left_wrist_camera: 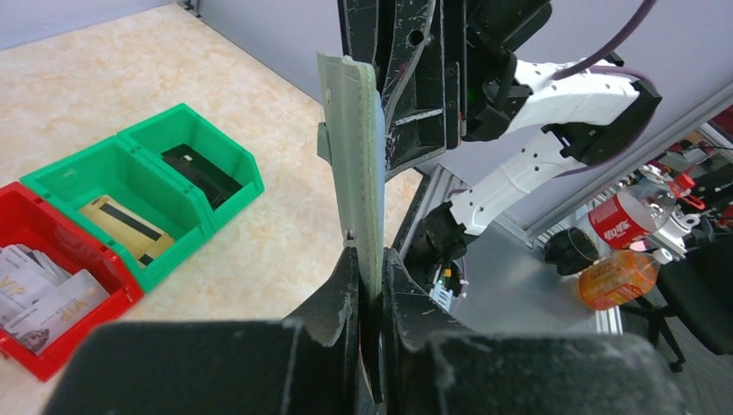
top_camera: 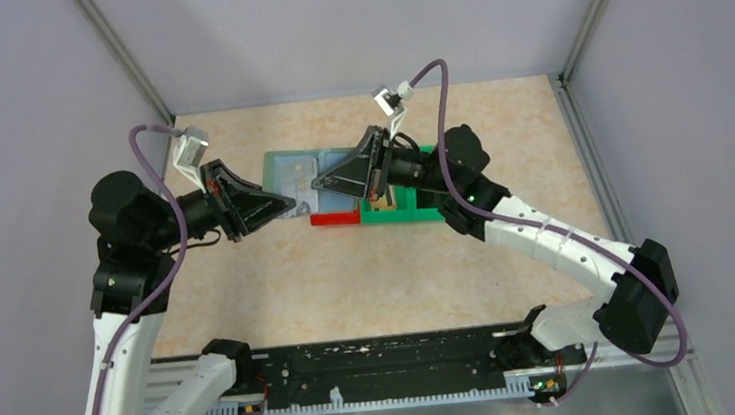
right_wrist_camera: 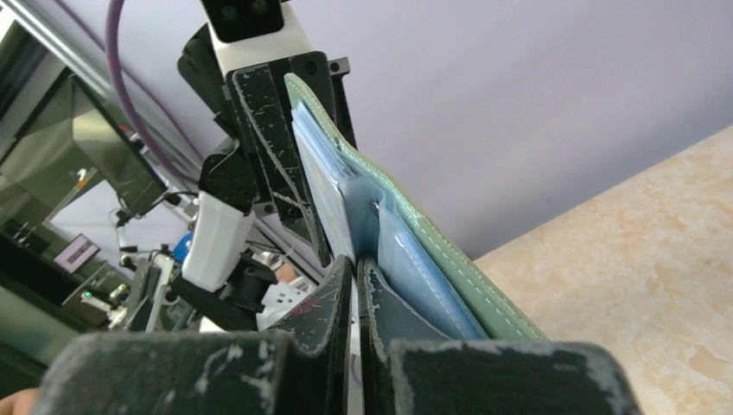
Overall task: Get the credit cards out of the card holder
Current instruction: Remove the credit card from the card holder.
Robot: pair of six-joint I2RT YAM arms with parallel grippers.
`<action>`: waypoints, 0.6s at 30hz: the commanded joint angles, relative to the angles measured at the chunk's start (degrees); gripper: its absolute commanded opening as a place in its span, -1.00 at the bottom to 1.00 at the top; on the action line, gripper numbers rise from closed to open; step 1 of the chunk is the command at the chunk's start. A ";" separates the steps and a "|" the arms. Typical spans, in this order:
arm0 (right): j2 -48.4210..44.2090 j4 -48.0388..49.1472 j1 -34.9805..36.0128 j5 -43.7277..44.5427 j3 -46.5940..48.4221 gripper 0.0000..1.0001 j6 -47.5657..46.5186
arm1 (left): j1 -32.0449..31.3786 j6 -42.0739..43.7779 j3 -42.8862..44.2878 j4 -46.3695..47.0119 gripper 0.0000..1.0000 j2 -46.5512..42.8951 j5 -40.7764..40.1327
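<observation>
Right wrist view: the right gripper (right_wrist_camera: 356, 275) has its fingers pressed together on the edge of a pale card (right_wrist_camera: 321, 186) that stands proud of the blue inner pockets of the card holder (right_wrist_camera: 436, 255). Left wrist view: the left gripper (left_wrist_camera: 370, 272) is clamped on the opposite end of the holder, which shows edge-on to that camera and is raised off the table (left_wrist_camera: 259, 216). The two grippers face each other from opposite ends of the holder.

Step in hand, by judgement: extraction of one card, with the grip made and the card not yet drawn. The next move calls for a straight pull along the line of the pocket, away from the left gripper, with the left grip firm. A skewed pull could bind the card or twist the holder loose.

Other credit cards (left_wrist_camera: 121, 226) lie in the green bins (left_wrist_camera: 69, 160) and the red bin (left_wrist_camera: 82, 335) on the table, well apart from the raised holder. How many cards are in the pockets cannot be told.
</observation>
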 commanded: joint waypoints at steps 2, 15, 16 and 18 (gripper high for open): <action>-1.56 17.11 1.93 -4.97 -3.04 -1.00 5.68 | -0.63 -3.65 -0.21 3.00 -0.65 0.00 6.95; -3.56 26.07 1.86 -4.81 -8.32 -1.00 9.70 | -0.63 -14.11 -2.04 13.52 -0.87 -0.17 12.38; -3.75 26.02 1.86 -4.70 -8.66 -1.00 9.60 | -0.63 -14.63 -2.09 13.98 -0.87 -0.27 12.57; -4.41 25.07 1.91 -4.04 -9.35 -1.00 8.79 | -0.63 -15.82 -2.23 14.95 -0.87 -0.38 12.96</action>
